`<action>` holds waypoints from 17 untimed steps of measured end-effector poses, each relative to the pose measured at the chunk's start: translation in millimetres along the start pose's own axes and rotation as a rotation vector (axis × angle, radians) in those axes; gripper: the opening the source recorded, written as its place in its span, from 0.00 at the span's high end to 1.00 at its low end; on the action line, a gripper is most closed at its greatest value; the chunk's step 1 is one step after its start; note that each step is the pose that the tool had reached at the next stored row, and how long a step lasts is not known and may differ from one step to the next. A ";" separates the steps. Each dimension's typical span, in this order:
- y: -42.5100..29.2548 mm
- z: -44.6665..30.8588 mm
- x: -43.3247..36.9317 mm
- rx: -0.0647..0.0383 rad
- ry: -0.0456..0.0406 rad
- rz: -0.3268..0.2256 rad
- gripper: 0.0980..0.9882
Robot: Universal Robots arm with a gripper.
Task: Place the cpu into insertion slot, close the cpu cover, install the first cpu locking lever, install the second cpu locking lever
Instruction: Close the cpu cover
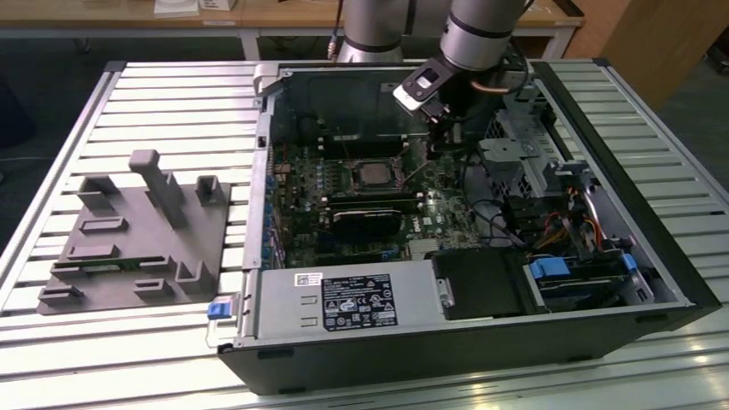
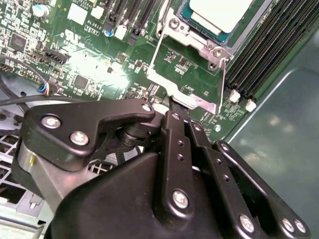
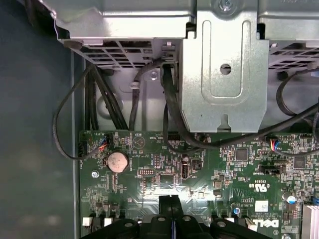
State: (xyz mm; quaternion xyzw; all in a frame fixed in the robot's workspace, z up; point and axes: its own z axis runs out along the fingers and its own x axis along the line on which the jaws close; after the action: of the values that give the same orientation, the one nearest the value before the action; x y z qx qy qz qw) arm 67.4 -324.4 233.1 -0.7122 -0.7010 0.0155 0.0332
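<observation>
1. Exterior view, far left: a grey moulded fixture [image 1: 137, 235] lies on the slatted metal counter [image 1: 183, 94], apart from the open computer case [image 1: 456, 363].
2. Inside the case, toward the exterior view's left, a white-labelled power supply [image 1: 353, 303] sits against the near wall. Beyond it, a long black card [image 1: 364, 215] stands on the green board [image 1: 296, 196].
3. Middle: the insertion slot [image 1: 370, 174], with a silvery rim, sits just beyond the card. In the second wrist view the cpu [image 2: 219, 11] lies inside the slot, pale grey face up, with a metal frame [image 2: 197, 42] swung open off it. One thin wire lever [image 2: 155, 52] runs along one side of the frame and a second wire lever [image 2: 223, 82] along another. Whether either is latched cannot be told.
4. To the exterior view's right of the slot, the claw [image 1: 442, 141] hangs from the arm [image 1: 479, 30] over the board, near the slot, tips down. In both wrist views its fingers [image 3: 165, 206] are closed against each other, with no gap and nothing seen between them. In the second wrist view the claw [image 2: 172, 107] sits just beside the frame's edge; contact cannot be told.
5. Exterior view's right: a silver drive cage [image 1: 513, 162] stands by the board. The first wrist view shows black cables [image 3: 169, 114] running from the cage down to the board, and a coin cell [image 3: 118, 161] on the board.
</observation>
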 end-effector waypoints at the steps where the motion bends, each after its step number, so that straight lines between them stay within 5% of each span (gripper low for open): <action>1: -1.4 0.1 0.0 0.000 0.0001 0.000 0.99; 17: -40.2 2.7 -0.7 -0.008 0.0015 0.000 0.99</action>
State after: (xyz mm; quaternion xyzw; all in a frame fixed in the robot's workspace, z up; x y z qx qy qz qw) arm 27.1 -324.5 233.1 -0.7122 -0.7011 0.0121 0.0308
